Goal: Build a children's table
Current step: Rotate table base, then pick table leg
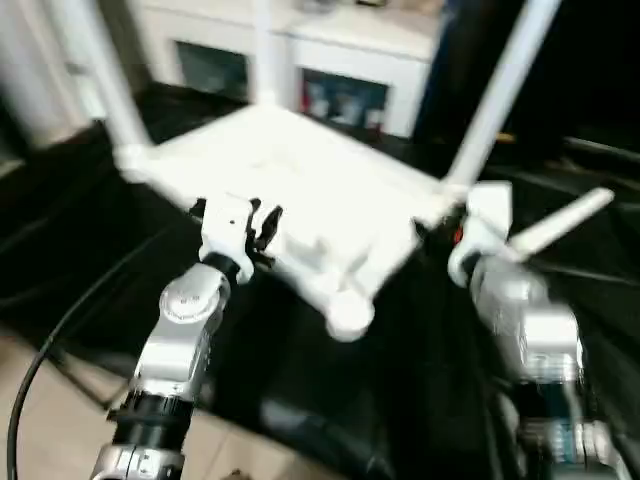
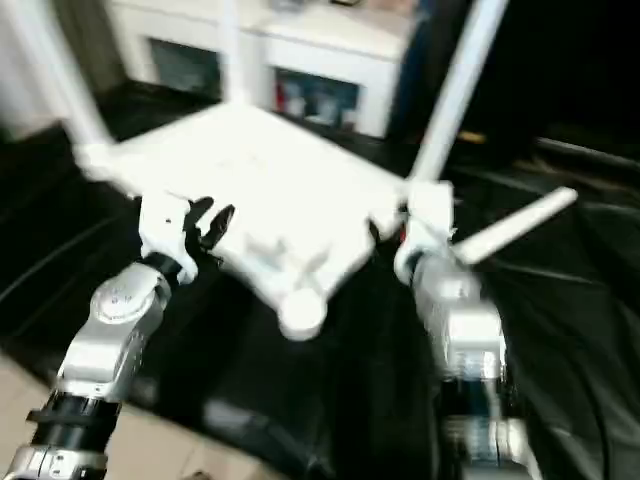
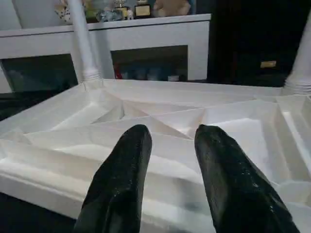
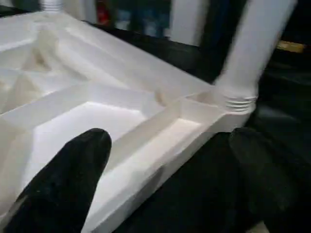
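Judging upturned table top [image 1: 300, 190] light, stiff, slippery: grip rim ribs. Left end effector [image 3: 167, 160] half-spread, empty; right end effector [image 4: 170, 179] wide.

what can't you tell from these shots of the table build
- Tops of the three standing legs: cut off by the top edge of the head views.
- Fourth leg lying beyond the right hand: its near end is hidden behind the right arm.
- Whether the left hand touches the table top: unclear; its fingers hide the rim.
- Contents of the cabinet: too dark and blurred.
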